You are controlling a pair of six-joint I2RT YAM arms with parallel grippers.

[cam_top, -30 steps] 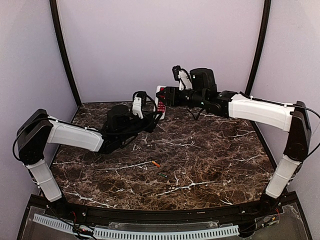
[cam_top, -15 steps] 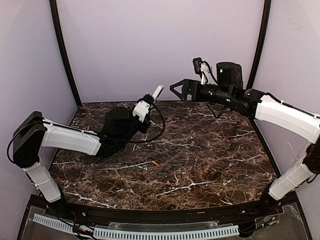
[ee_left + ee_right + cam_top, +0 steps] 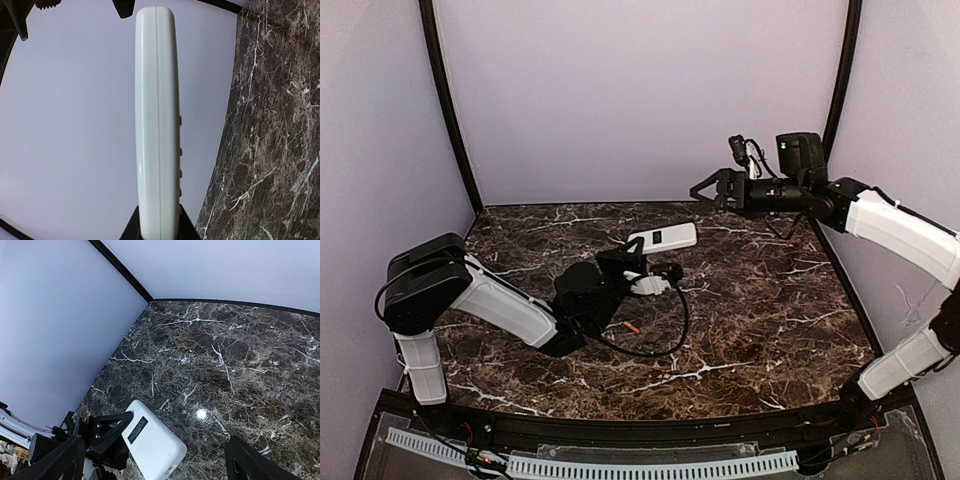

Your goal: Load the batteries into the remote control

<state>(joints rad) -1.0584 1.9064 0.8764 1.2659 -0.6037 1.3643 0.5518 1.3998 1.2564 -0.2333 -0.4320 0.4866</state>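
The left hand is closed on one short end of the remote control, with its two black fingers pinching the white body from either side. From that grip the remote control reaches out roughly level towards the right arm's side of the booth, clear of the tabletop. Its plain white back faces up and carries a small dark rectangle near the middle. The left wrist view has it edge-on, showing a seam along the side and a row of buttons poking out on the face turned towards the marble. A black cable loops from the left wrist down across the dark, white-veined stone. Just inside that loop, below the left hand, the orange battery lies on the tabletop. A second, darker one may be under the cable, but I cannot pick it out from here. Well apart, up and to the right near the back wall, the right hand hangs in the air holding nothing. Its fingers are spread wide and point towards the remote control, which sits between them in its own wrist view.
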